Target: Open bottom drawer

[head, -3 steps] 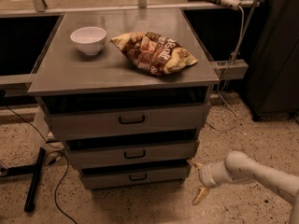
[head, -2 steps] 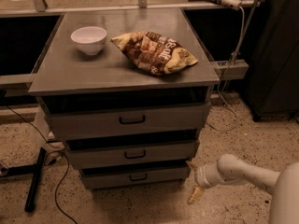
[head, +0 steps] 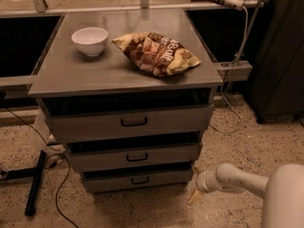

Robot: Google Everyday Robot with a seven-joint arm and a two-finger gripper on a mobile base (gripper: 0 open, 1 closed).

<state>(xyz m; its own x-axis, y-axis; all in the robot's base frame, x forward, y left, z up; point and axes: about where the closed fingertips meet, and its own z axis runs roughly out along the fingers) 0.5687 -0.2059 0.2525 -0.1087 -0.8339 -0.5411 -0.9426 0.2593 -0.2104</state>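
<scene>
Low at the foot of the table (head: 71, 75), just above the speckled floor, the bottom drawer (head: 109, 182) is found: the narrowest grey front of three, set beneath the mid-sized drawer (head: 166, 153) and the widest drawer (head: 175, 120). Its front is judged to be shut or nearly so, and its long axis runs left to right across the view. A small black loop handle (head: 140, 180) is seen at its centre.

The hand (head: 194, 183) is held just beside the right end of that front, at the same height, on a pale arm (head: 237, 180) reaching in from the right. Its two yellowish fingers (head: 193, 197) are seen spread apart, one above the other, with nothing grasped between them. The handle therefore lies to the left of the hand, along the drawer's face, and a sideways shift toward the centre is judged necessary before any pull.

Whether the upper finger touches the drawer's corner cannot be told. The arm's near part is cut off at the frame's edge, and the drawer's interior is hidden. A white bowl (head: 90, 41) and a crumpled snack bag (head: 156, 52) rest on the table.
</scene>
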